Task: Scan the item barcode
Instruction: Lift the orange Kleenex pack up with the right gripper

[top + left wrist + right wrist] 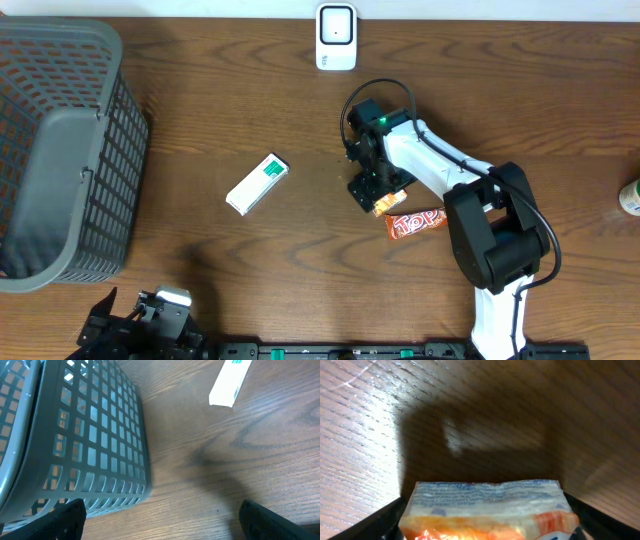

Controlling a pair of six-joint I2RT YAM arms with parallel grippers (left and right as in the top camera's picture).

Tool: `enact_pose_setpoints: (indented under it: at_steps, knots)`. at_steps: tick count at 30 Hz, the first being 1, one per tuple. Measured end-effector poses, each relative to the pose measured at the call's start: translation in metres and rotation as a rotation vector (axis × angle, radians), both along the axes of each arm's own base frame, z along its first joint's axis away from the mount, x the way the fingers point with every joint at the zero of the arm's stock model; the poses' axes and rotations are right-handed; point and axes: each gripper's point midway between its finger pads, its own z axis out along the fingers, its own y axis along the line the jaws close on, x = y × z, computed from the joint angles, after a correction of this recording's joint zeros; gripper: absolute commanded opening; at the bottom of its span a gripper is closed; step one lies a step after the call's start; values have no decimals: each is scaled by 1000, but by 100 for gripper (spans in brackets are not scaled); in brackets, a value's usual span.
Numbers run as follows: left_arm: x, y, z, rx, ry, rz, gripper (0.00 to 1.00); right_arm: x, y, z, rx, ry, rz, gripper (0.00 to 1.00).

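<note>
Glistening crinkly plastic packet [487, 510], woodgrain table [360, 435]

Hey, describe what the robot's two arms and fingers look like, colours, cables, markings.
The right arm has white rounded shells, bulky black joints, a thin black cable looping off it and a small green light near the wrist. The left arm shows only black parts and a silver-grey block. Fingers are black.
</note>
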Motion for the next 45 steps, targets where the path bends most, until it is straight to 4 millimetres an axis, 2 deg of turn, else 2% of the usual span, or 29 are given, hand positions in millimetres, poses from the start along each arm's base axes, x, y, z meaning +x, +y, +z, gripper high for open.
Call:
enact_pose_setpoints:
  at_steps: [11, 17, 22, 38, 45]
  knots:
    - [0, 0, 0, 0, 0, 0, 98, -1, 4, 2, 37, 12, -11, 98]
    - [0, 0, 0, 0, 0, 0, 98, -5, 4, 2, 39, 29, 0, 85]
    - [0, 0, 0, 0, 0, 0, 98, -9, 5, 3, 49, 46, -1, 79]
    - [0, 0, 0, 0, 0, 0, 98, -16, 9, 4, 66, 83, -73, 75]
    - [0, 0, 0, 0, 0, 0, 98, -30, 10, 6, 63, 155, -126, 72]
